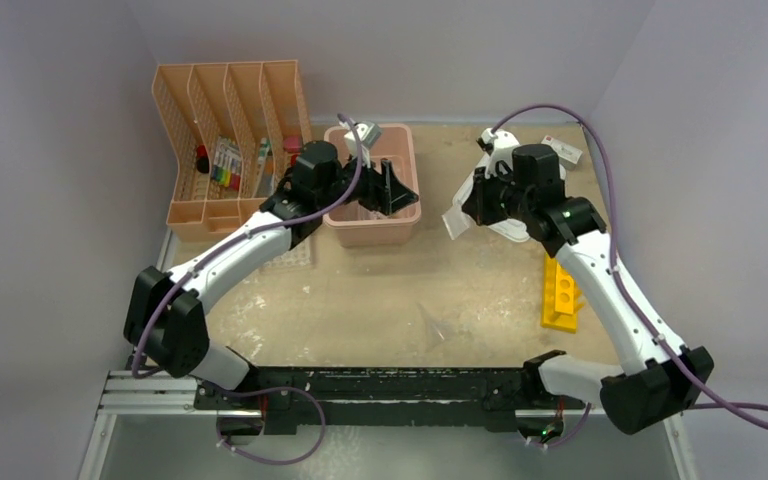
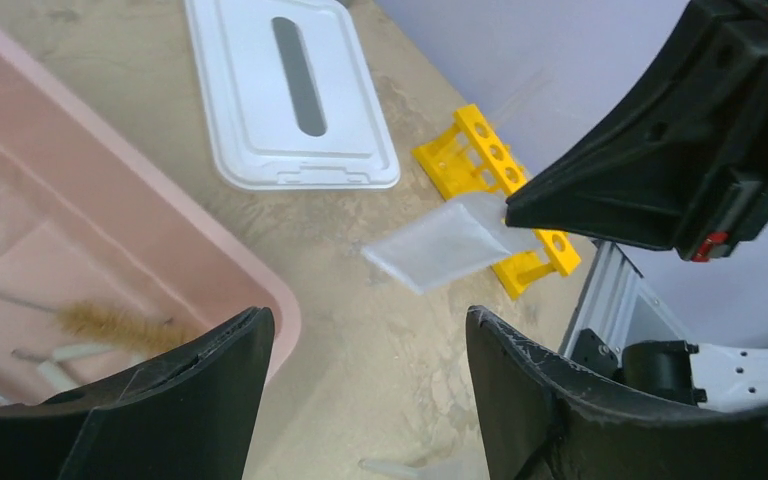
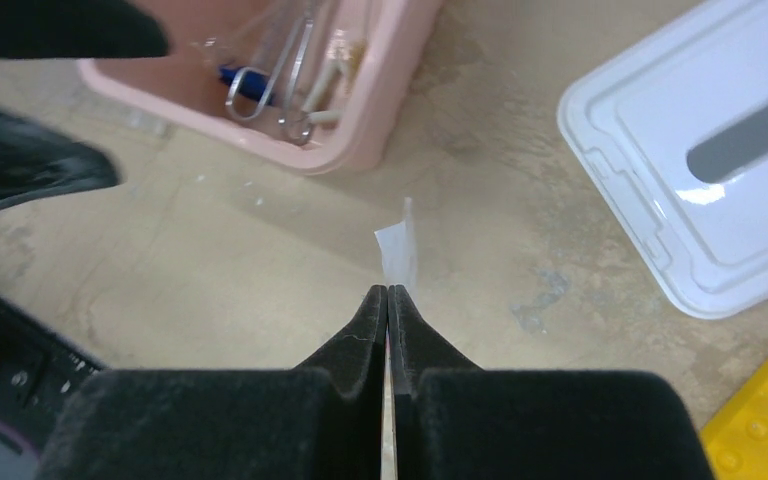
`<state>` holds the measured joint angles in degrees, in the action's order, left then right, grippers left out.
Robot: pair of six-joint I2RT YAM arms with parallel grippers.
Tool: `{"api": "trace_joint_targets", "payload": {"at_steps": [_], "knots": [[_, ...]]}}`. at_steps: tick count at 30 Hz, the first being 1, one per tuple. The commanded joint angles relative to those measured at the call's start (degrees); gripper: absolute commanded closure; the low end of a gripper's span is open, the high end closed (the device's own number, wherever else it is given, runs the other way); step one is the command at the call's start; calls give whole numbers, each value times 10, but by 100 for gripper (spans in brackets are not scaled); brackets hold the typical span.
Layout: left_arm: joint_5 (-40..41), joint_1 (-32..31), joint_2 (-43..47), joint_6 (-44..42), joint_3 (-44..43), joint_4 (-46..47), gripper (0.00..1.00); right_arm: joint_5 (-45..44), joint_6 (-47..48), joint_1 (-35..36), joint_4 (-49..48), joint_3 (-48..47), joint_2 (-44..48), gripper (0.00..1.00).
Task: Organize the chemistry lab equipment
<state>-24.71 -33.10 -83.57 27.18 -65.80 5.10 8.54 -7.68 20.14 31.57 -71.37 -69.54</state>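
Your right pincer (image 3: 388, 292) is clamped on the bag (image 2: 445, 245), holding it above the tabletop (image 3: 260, 260) near the bin (image 1: 370, 230). Your left pincer (image 2: 368, 320) stands apart at the bin's rim.

Table (image 1: 390, 300): beige, mottled with pale patches. Bin (image 1: 370, 232), far centre: plain pink. Lid (image 2: 240, 120): white, one grey slot. Yellow holed rack (image 1: 560, 295), right: bright yellow. File organizer (image 1: 185, 120), far left: peach, slotted lattice. Small clear bag (image 2: 440, 245): cloudy translucent white. Brush (image 2: 110, 325) in bin: tan bristles. Clear blue-capped tube (image 3: 228, 76): blue cap. Arms (image 1: 235, 250): white, black joints; cables (image 1: 750, 415) purple.
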Motion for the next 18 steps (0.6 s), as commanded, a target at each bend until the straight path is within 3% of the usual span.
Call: {"api": "trace_joint_targets", "payload": {"at_steps": [1,6,9,14,18], "knots": [[-101,-13,-27,-36,-68,20,31,108,35,0,-13,-12,36,100],[-133,-19,-9,-19,-13,109,31,175,37,0,-19,-24,42,100],[-222,-19,-6,-32,1,150,29,234,47,0,-9,-35,35,100],[-244,-19,-13,-93,-3,83,29,278,55,0,3,-50,23,100],[-260,-19,-31,-97,-10,80,28,307,58,0,9,-64,13,100]]}}
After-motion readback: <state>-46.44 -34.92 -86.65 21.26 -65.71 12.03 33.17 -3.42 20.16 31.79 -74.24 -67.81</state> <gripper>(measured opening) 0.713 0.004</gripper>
